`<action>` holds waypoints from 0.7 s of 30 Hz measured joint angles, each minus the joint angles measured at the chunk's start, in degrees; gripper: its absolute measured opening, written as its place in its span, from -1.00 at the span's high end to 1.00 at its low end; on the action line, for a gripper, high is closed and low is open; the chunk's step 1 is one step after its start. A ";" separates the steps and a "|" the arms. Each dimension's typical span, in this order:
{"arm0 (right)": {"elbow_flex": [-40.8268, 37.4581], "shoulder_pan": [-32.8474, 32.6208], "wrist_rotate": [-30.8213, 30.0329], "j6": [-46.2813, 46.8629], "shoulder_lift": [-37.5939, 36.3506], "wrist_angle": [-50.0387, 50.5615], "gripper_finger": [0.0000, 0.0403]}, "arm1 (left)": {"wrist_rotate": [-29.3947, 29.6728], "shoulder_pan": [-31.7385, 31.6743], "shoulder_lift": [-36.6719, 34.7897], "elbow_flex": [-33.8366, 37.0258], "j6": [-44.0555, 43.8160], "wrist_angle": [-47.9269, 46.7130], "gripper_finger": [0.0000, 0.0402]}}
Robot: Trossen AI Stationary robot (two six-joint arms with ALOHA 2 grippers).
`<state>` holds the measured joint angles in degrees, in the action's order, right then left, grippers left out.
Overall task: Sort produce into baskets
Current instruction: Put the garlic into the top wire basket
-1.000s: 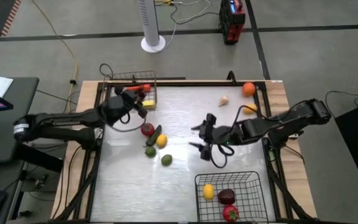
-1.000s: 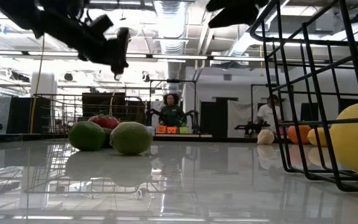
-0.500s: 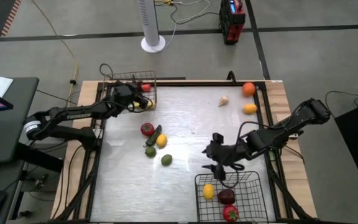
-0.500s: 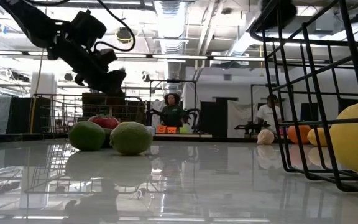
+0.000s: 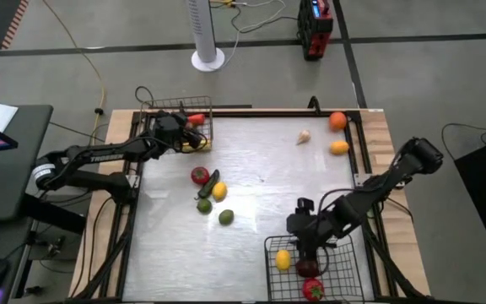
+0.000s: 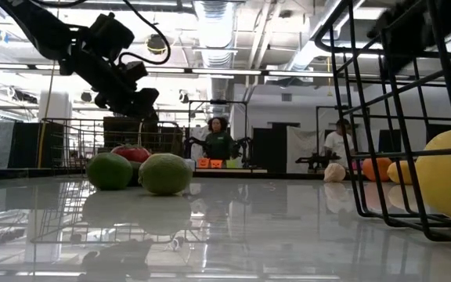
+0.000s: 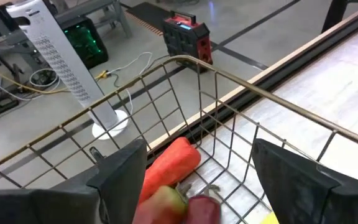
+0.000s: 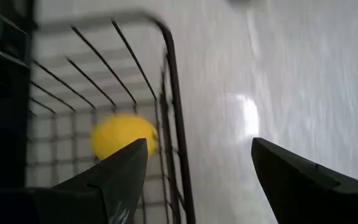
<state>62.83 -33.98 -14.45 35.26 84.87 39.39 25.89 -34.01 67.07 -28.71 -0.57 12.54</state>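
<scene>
My left gripper stands open above the grey basket at the far left. In the left wrist view a long red piece and a reddish-green piece lie in the basket below its fingers. My right gripper is open and hangs over the far-left rim of the black basket at the near right, with one finger on each side of the rim wire and nothing held. That basket holds a yellow piece, a maroon piece and a red piece.
Loose produce lies mid-left on the table: a red piece, a dark green long one, a yellow one and two green ones. At the far right lie an orange piece, a yellow-orange piece and a beige piece. People sit in the room behind.
My right gripper has travelled from the middle of the table toward the near edge and now hangs over the black basket's rim. My left gripper has shifted a little toward the far edge, over the grey basket. The loose produce has stayed put.
</scene>
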 joint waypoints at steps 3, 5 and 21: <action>0.00 -0.13 1.11 1.71 1.61 2.88 -0.57 | -0.07 0.49 -0.40 0.00 0.31 -0.39 -0.40; 0.00 0.00 1.11 2.64 2.11 5.63 -0.57 | -0.11 0.68 -1.35 0.00 0.31 -0.50 -0.40; 0.32 3.42 1.10 3.24 3.99 12.56 -0.57 | -3.06 4.64 -15.84 -0.04 -2.07 -7.13 -0.40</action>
<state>63.14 -30.57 -13.35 38.50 88.86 51.95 22.83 -29.37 51.23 -28.75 -2.65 5.41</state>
